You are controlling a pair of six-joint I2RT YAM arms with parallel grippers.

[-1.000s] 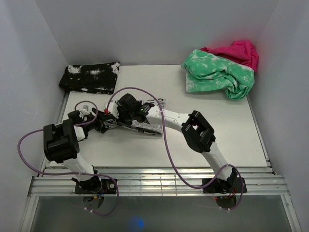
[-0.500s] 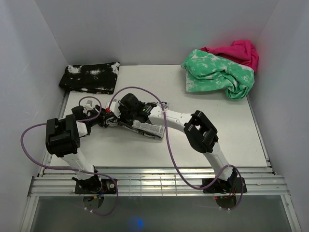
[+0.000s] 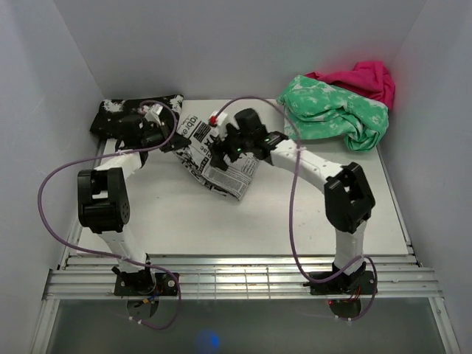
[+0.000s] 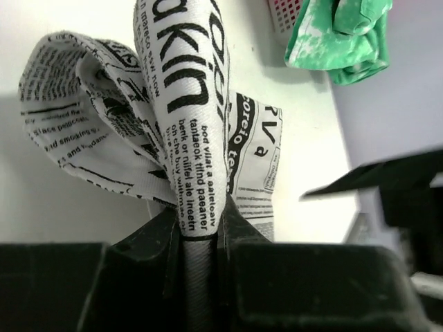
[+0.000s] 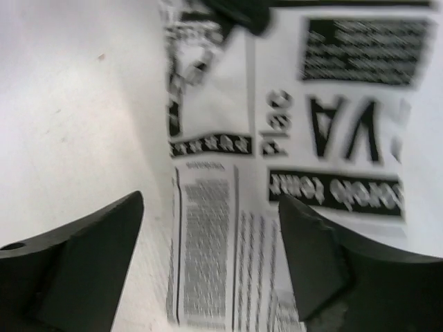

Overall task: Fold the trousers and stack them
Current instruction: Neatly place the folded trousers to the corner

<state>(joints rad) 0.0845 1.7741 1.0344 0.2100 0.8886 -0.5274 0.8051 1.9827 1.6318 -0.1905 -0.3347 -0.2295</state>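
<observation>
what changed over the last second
Both arms swung away from the near side toward the far side, carrying the trousers along; the left fingers pinch them, the right fingers are open above. The black garment, green garment and pink garment stayed put.

Both white-linked arms (image 3: 310,164) carry black joint housings, black jaws and looping purple cables (image 3: 292,221).

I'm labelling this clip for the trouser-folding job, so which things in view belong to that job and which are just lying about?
Part of the job:
the newspaper-print trousers
the left gripper, shut on them
the right gripper, open over them

Just lying about:
the black speckled garment
the green mottled garment
the pink cloth
</observation>
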